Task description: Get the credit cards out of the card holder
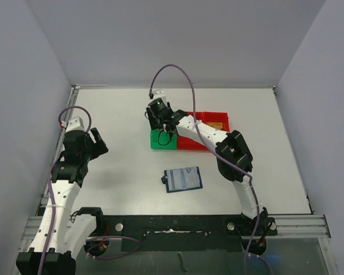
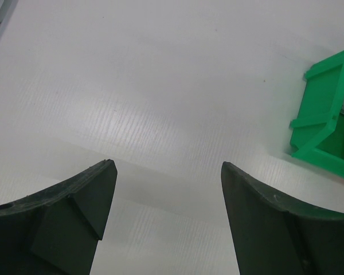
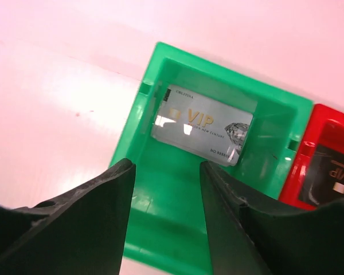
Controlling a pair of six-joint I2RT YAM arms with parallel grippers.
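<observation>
The card holder (image 1: 183, 179) is a navy wallet lying open on the table, its lighter blue inner panels facing up. A silver-grey card (image 3: 203, 132) lies inside the green bin (image 3: 178, 229). A black card (image 3: 327, 180) lies in the red bin (image 3: 301, 172) beside it. A gold-tan card (image 1: 217, 124) shows in the red bin's far right part. My right gripper (image 3: 167, 166) is open and empty, hovering just above the green bin (image 1: 163, 139); in the top view it (image 1: 159, 127) is at the bin's far side. My left gripper (image 2: 167, 166) is open and empty over bare table at the left (image 1: 103, 148).
The green and red bins (image 1: 209, 130) stand side by side at the table's middle back. The green bin's corner (image 2: 327, 114) shows at the right of the left wrist view. Grey walls enclose the table on three sides.
</observation>
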